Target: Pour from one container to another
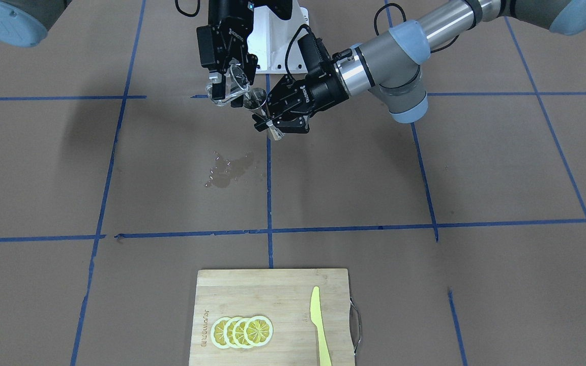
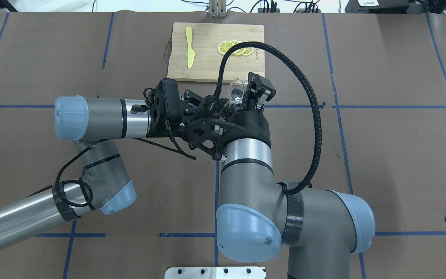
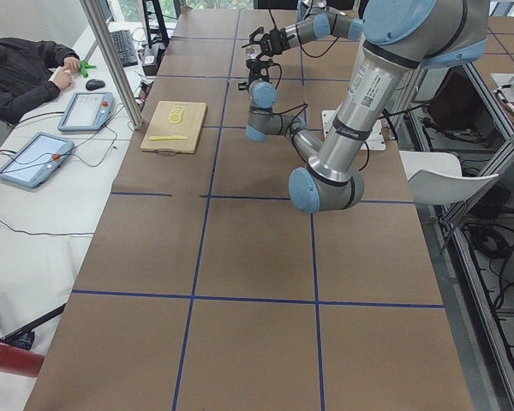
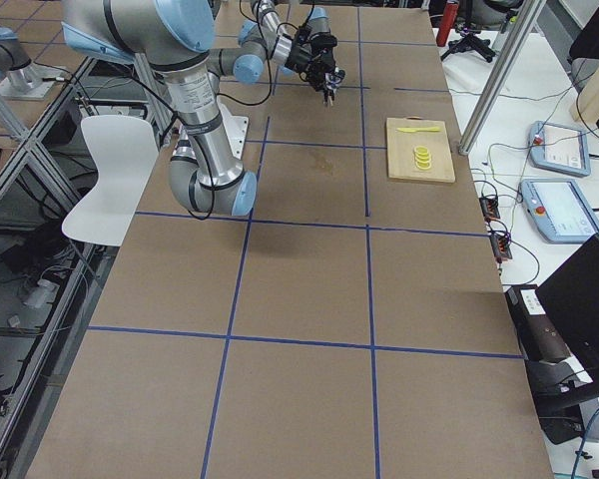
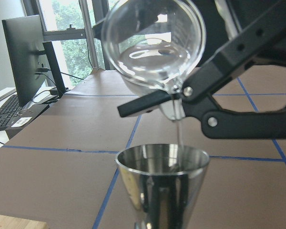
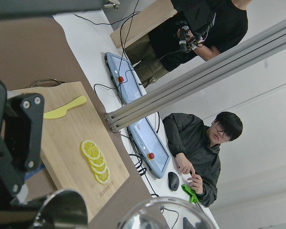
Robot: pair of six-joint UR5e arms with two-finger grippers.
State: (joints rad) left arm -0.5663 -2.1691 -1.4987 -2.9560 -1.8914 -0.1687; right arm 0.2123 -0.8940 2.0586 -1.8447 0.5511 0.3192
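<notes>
Paper, brown and crossed by blue tape lines, covers the surface (image 1: 476, 168), and at its edge farthest from my base lies a rectangular bamboo cutting board (image 1: 272, 295) with a metal handle on one short side. My two arms meet above the middle of the surface, well apart from the board. My right end effector (image 1: 229, 84) is closed on a small clear glass beaker (image 5: 152, 43), tipped steeply so that its spout points down. My left end effector (image 1: 268, 122) is clamped around the narrow waist of a polished steel conical jigger (image 5: 162, 191), held upright with its open mouth directly under that spout, close but not touching. A dark wet patch (image 1: 229, 170) with scattered droplets marks the paper between the raised containers and the board, nearer the containers. On the board rest four overlapping yellow lemon slices (image 1: 242, 331) and, apart from them by the handle side, a pale yellow plastic knife (image 1: 318, 325). A thin stream of clear liquid (image 5: 179, 136) runs from the spout into the jigger.
</notes>
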